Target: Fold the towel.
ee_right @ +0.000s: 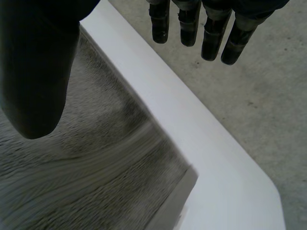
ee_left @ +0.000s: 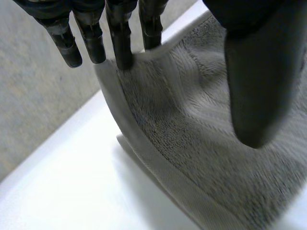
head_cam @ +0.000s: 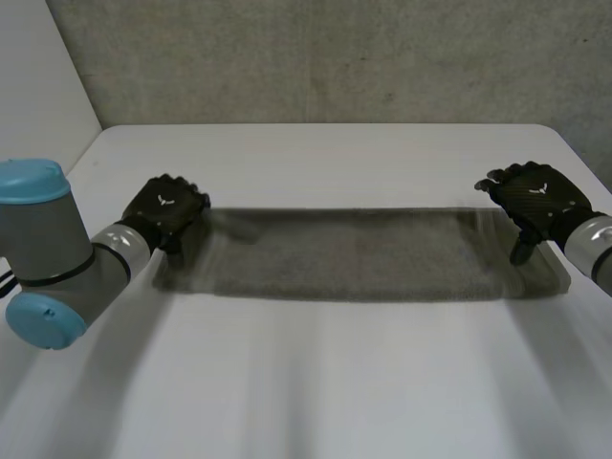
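The white worktop (head_cam: 316, 402) is the biggest thing here. It has a wide bare area on the near side, toward the robot, and a narrower bare band on the far side before the grey wall (head_cam: 316, 57). The grey towel (head_cam: 354, 253) lies spread out long across the middle of it, reaching from one hand to the other.

The left arm (head_cam: 57, 258) comes in low from the near left side, and the right arm (head_cam: 595, 244) comes in from the right edge.

The left hand (head_cam: 164, 208) is at the left end of the towel, on its far corner. In its wrist view the fingers (ee_left: 122, 43) are straight and apart from the thumb (ee_left: 259, 81), so the hand grips nothing. One fingertip touches the pale hem (ee_left: 144, 139) and the thumb hangs above the cloth.

The right hand (head_cam: 535, 199) is at the far right corner. Its fingers (ee_right: 189, 26) are also straight and hold nothing. They hang above the worktop, and its thumb (ee_right: 36, 72) is over the cloth. A bare white strip (ee_right: 158, 96) runs between the towel's edge and the worktop's edge. The towel's corner (ee_right: 184, 179) lies near the rounded corner of the worktop.
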`<action>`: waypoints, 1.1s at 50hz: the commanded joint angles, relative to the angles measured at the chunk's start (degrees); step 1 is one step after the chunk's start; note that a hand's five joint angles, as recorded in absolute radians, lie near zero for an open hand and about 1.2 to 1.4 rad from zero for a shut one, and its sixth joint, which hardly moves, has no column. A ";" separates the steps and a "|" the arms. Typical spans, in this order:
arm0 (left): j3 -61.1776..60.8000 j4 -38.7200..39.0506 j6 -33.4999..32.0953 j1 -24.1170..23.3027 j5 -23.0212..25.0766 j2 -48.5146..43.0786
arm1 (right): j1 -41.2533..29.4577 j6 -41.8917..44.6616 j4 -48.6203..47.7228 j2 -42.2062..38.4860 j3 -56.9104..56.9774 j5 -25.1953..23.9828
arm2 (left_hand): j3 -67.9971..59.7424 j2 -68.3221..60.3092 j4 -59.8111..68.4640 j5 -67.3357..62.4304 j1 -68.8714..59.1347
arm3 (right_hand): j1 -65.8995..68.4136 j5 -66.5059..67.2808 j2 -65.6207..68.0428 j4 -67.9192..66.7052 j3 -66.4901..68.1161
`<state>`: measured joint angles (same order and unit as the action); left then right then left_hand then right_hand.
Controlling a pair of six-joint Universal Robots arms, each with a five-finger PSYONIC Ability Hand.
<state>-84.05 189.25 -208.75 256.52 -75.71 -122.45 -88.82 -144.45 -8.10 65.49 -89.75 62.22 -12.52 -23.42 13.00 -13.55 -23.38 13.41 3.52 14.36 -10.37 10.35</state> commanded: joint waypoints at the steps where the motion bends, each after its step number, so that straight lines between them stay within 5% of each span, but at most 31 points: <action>1: 1.95 -1.95 0.10 0.99 0.39 -3.40 | 1.46 -0.39 0.37 0.34 -1.92 -2.55 | 2.52 -32.33 -3.00 -32.20 -32.37 | -3.41 -3.52 -4.36 0.37 -0.35; 3: 2.66 -2.13 0.10 0.99 0.56 -3.76 | 1.46 -0.30 0.28 0.34 -2.36 -2.55 | 2.52 -22.39 -3.00 -22.26 -22.43 | -3.41 -3.52 -4.36 0.37 -0.35; 4: 3.27 -2.13 0.10 0.99 0.48 -4.02 | 1.37 0.05 0.37 0.34 -2.71 -2.55 | 2.52 9.69 -3.00 9.82 9.64 | -3.41 -3.52 -4.36 0.37 -0.35; 7: 3.98 -2.04 0.27 1.08 0.56 -4.02 | 1.11 0.23 0.28 0.34 -3.24 -2.55 | 2.52 13.42 -3.00 13.55 13.38 | -3.41 -3.52 -4.36 0.37 -0.35; 22: 4.86 -1.25 1.59 0.91 0.39 -3.94 | 1.64 0.49 0.19 -0.10 -4.12 -2.99 | 2.52 13.42 -3.00 13.55 13.38 | -3.41 -3.52 -4.36 0.37 -0.35; 33: 7.76 1.82 8.36 0.91 3.55 -5.52 | 1.28 0.49 0.19 -0.27 -4.65 -3.07 | 2.52 13.42 -3.00 13.55 13.38 | -3.41 -3.52 -4.36 0.37 -0.35; 43: 6.27 12.09 23.90 2.57 4.17 -5.17 | 1.02 0.49 0.19 -0.98 -4.65 -3.16 | 2.52 13.42 -3.00 13.55 13.38 | -3.41 -3.52 -4.36 0.37 -0.35; 55: 4.42 15.18 25.41 2.40 4.43 -5.08 | 1.20 0.49 0.19 -1.06 -4.82 -3.16 | 2.52 4.29 -3.00 4.42 4.25 | -3.41 -3.52 -4.36 0.37 -0.35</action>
<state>-79.49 204.58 -182.85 259.47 -71.34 -127.50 -87.67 -143.97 -7.91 64.41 -94.54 59.06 -12.52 -16.62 13.00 -8.24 -17.69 13.40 3.52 14.36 -10.37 10.35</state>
